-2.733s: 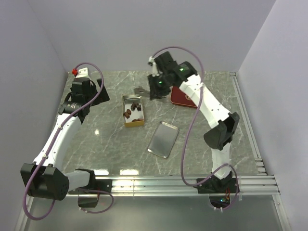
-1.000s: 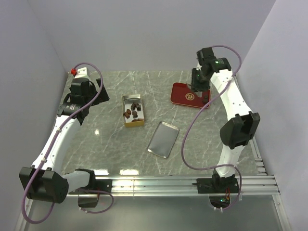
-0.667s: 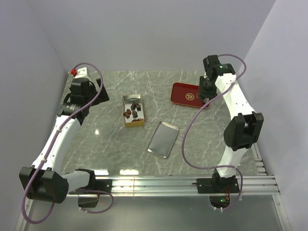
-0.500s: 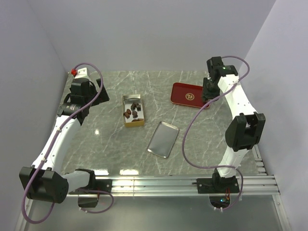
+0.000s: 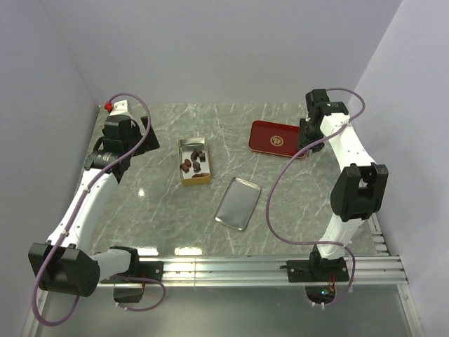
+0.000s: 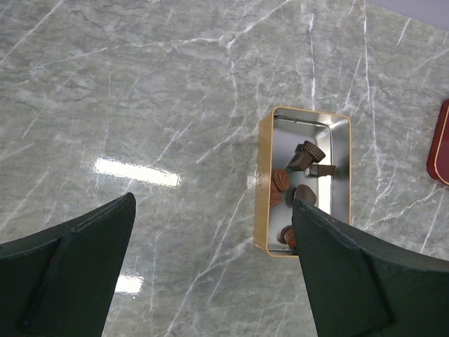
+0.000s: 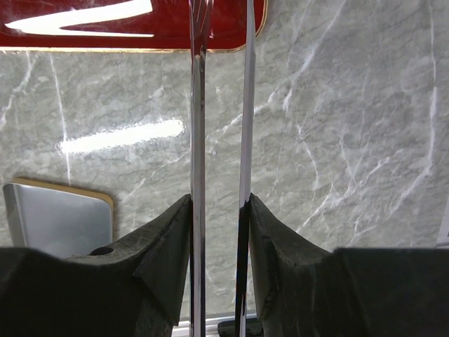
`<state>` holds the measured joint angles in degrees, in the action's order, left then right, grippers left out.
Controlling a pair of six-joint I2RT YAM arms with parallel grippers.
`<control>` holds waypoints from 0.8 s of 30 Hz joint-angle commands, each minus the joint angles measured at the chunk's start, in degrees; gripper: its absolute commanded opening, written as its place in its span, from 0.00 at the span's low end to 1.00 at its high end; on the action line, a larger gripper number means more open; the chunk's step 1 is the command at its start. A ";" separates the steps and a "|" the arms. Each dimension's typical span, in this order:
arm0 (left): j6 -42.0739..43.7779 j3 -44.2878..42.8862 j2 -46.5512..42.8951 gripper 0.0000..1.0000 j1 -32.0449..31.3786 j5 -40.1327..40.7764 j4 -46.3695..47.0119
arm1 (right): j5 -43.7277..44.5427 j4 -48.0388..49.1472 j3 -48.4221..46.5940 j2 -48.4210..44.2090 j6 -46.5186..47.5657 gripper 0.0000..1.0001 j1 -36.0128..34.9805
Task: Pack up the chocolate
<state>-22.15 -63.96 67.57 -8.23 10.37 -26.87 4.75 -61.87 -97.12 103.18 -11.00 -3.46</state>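
Several small brown chocolate (image 5: 193, 162) lumps lie in the gold tin (image 5: 182, 163) left of the table's middle. In the left wrist view the chocolate (image 6: 284, 179) lies in the tin (image 6: 264, 184). My left gripper (image 6: 212, 203) is open and empty, high above the marble to the left of the tin, and shows in the top view (image 5: 125, 135). My right gripper (image 7: 219, 203) is shut on thin metal tongs (image 7: 198, 105) and hangs by the right end of the red tray (image 5: 270, 137), far from the tin. It also shows in the top view (image 5: 307, 135).
The tin's lid (image 5: 238, 203) lies inside up, silver, right of and nearer than the tin. It also shows in the right wrist view (image 7: 59, 219). The red tray (image 7: 105, 35) lies ahead of the tongs' tips. Walls close off the back and sides.
My right arm has swung from over the tin to the right, across the red tray, to the table's back right. The left arm has not moved.
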 commanded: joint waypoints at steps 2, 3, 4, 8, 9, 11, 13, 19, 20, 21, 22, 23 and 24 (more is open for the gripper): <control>0.09 -0.99 -1.04 0.99 -0.21 0.79 1.30 | -1.15 3.50 1.49 -2.81 1.25 0.43 0.56; 0.09 -0.90 -1.12 0.99 -0.30 0.70 1.38 | -1.15 3.77 1.67 -2.80 1.34 0.43 0.56; 0.09 -0.72 -1.13 0.99 -0.21 0.70 1.30 | -1.15 3.86 1.85 -2.72 1.42 0.43 0.56; 0.18 -0.81 -1.21 0.99 -0.21 0.79 1.21 | -0.54 4.12 2.11 -2.45 1.86 0.43 0.65; 0.18 -0.81 -1.30 0.99 -0.21 0.88 1.21 | -0.54 4.21 2.11 -2.45 1.95 0.43 0.74; 0.18 -1.07 -1.13 0.99 -0.21 0.88 1.21 | -0.54 4.30 1.85 -2.19 2.04 0.43 0.83; 0.09 -1.16 -1.04 0.99 -0.21 0.62 1.12 | -0.80 4.12 1.67 -2.01 2.13 0.43 1.09; 0.35 -1.16 -1.04 0.99 -0.21 0.79 1.12 | 0.34 4.21 1.85 -1.49 2.65 0.43 1.09; 0.36 -1.16 -1.04 0.99 -0.21 0.79 1.12 | 0.52 4.12 1.93 -1.49 2.74 0.43 1.09; 0.36 -1.16 -1.04 1.00 -0.21 0.79 1.03 | 0.78 4.03 1.94 -1.57 2.83 0.43 1.09; 0.18 -1.08 -1.04 0.99 -0.21 0.79 1.21 | 0.78 4.03 1.85 -1.57 3.01 0.43 1.18; 0.18 -0.99 -0.95 0.99 -0.21 0.70 1.30 | 0.52 3.95 1.67 -1.49 3.01 0.44 1.27; 0.18 -0.99 -0.95 1.00 -0.21 0.62 1.30 | 0.35 3.86 1.59 -1.31 3.09 0.44 1.27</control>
<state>-22.13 -63.96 67.57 -8.23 10.39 -26.87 4.10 -59.35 -95.24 103.20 -8.97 -2.85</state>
